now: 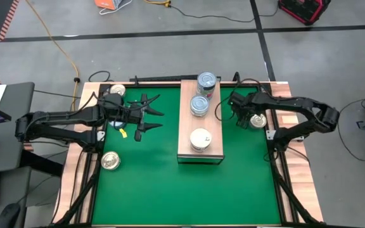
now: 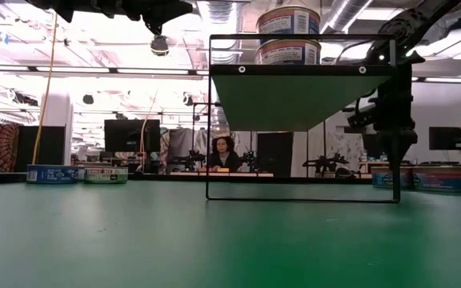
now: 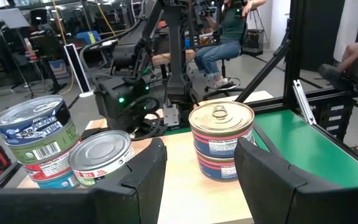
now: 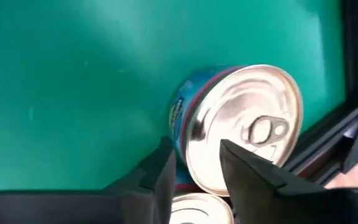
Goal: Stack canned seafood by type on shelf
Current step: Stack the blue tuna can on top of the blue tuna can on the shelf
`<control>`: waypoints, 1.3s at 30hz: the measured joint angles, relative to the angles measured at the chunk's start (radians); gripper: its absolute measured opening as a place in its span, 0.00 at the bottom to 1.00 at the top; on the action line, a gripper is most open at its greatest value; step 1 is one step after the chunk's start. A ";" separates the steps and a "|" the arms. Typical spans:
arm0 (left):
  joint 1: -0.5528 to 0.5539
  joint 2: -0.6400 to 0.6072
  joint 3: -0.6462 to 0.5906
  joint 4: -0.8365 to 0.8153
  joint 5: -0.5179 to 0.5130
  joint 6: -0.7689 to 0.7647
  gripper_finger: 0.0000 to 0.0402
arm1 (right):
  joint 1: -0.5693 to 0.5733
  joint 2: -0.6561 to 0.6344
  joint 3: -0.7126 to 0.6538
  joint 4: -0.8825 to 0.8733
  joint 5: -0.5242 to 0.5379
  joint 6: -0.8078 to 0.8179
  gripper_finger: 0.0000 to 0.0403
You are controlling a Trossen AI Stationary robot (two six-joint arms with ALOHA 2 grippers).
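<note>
Landmark: the shelf [image 1: 199,120], a light-wood block lying lengthwise on the green mat [image 1: 182,183].

On the shelf: three can positions along its length. A blue-topped stack [image 1: 206,82] sits at the far end. A second blue-silver can [image 1: 199,104] is just next to it toward the middle. A pale-topped stack [image 1: 200,139] sits toward the near end. In the left wrist view the pale-topped stack [image 3: 221,140] is two cans high.

Left of the shelf: the left gripper [image 1: 149,118] hovers above the mat, fingers spread wide, holding nothing. Two loose cans lie beyond it, one [image 1: 117,90] near the mat's far-left corner, one [image 1: 111,161] nearer the front.

Right of the shelf: the right gripper [image 1: 238,114] is beside the shelf's middle, close to a silver-topped can [image 1: 256,120] at the mat's right edge. In the right wrist view its fingers [image 4: 160,177] stand apart, and the blue-sided can [image 4: 238,127] lies just ahead of the tips, not gripped.
</note>
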State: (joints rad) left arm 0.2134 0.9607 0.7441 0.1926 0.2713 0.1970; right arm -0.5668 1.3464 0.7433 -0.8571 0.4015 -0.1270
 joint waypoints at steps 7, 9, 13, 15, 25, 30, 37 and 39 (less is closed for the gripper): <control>0.000 0.000 0.000 0.000 -0.015 0.000 0.45 | -0.012 0.049 0.003 0.000 -0.028 -0.058 0.20; 0.000 0.000 0.000 0.000 -0.015 0.000 0.45 | -0.010 0.082 0.006 -0.001 -0.018 -0.064 0.15; 0.000 0.000 0.000 0.000 -0.015 -0.001 0.45 | 0.005 0.124 0.010 -0.009 0.012 -0.065 0.05; 0.000 0.000 0.000 0.000 -0.015 -0.001 0.45 | 0.010 0.121 0.009 -0.009 0.010 -0.065 0.03; 0.000 0.000 0.000 0.001 -0.015 -0.002 0.45 | 0.099 0.009 0.086 -0.160 -0.310 0.000 0.04; 0.000 0.000 0.000 0.001 -0.015 -0.009 0.45 | 0.169 -0.008 0.136 -0.257 -0.548 0.064 0.04; 0.000 0.000 0.000 0.001 -0.016 -0.018 0.45 | 0.241 -0.023 0.245 -0.295 -0.479 0.202 0.12; 0.000 0.000 0.000 0.000 -0.016 -0.019 0.45 | 0.259 -0.036 0.262 -0.276 -0.372 0.188 0.15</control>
State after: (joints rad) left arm 0.2134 0.9607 0.7441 0.1926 0.2558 0.1777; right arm -0.3073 1.3108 1.0050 -1.1333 0.0296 0.0610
